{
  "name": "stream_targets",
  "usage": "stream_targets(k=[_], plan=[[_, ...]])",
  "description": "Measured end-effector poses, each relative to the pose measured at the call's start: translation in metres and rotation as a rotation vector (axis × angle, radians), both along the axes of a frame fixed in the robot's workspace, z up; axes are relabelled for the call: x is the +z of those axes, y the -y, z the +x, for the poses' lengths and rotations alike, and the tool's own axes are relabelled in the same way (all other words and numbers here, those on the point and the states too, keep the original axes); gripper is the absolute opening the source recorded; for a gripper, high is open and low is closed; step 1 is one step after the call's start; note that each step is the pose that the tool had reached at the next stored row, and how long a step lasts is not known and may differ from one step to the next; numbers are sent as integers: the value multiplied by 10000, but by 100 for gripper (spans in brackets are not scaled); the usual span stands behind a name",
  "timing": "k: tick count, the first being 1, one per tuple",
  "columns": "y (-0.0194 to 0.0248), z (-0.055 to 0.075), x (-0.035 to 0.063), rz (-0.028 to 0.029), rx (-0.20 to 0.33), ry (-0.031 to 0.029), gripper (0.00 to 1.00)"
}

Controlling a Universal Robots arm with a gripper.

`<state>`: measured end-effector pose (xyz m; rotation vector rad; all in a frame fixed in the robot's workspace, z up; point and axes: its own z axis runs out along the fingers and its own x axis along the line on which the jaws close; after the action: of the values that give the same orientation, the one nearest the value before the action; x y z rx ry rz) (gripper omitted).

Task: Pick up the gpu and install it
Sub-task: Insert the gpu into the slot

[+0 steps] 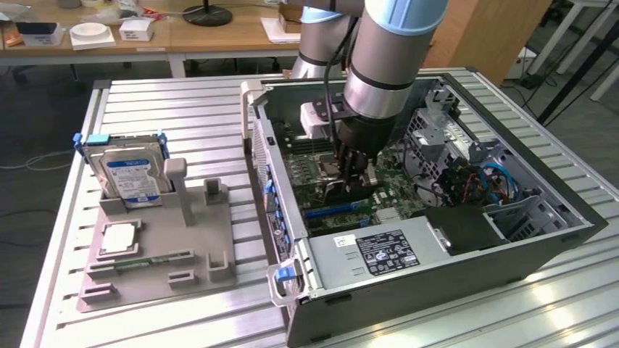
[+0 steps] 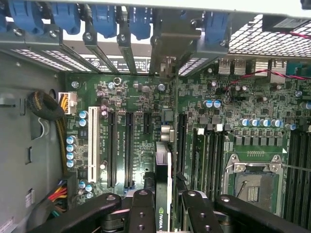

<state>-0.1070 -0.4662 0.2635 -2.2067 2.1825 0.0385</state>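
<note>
The gpu [image 2: 163,170] is a thin dark card seen edge-on in the wrist view, with a logo near the fingers and its metal bracket [image 2: 167,43] reaching the case's rear slots. My gripper [image 2: 164,213] is shut on the gpu, one black finger [image 2: 141,208] on each side of it. In the exterior view my gripper [image 1: 349,177] is lowered inside the open computer case [image 1: 290,290], holding the gpu [image 1: 350,194] upright just over the green motherboard [image 1: 387,188]. Whether the card's lower edge touches a slot is hidden.
Black expansion slots [image 2: 129,145] and a white slot [image 2: 92,145] lie beside the card, and the CPU socket [image 2: 252,179] is close by. A power supply [image 1: 387,250] lies along the case's near edge in the exterior view. On the exterior view's left, a grey fixture [image 1: 159,268] holds a hard drive [image 1: 130,174] and a memory stick [image 1: 145,259].
</note>
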Motion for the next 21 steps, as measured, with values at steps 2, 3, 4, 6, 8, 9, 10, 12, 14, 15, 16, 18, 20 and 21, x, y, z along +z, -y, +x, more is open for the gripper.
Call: stream_targets(k=[2,3,4,6,8,9,10,12,14,15,16,18,20,21], plan=[[-4,1,-8,1,1,2,26],[-4,1,-12,1,1,3,26],[-4,0,-18,1,0,6,26],[-4,0,-34,9,1,24,26],[-4,0,-47,17,3,51,26],[-4,0,-54,21,4,63,26],[-4,0,-60,25,4,76,26],[-4,-4,-67,25,2,89,26],[-4,-27,-77,26,4,126,26],[-5,-45,-83,27,7,144,26],[-5,-57,-90,26,10,158,26],[-4,-60,-99,26,10,160,26],[-4,-63,-108,24,4,167,26],[-4,-63,-109,22,5,167,26]])
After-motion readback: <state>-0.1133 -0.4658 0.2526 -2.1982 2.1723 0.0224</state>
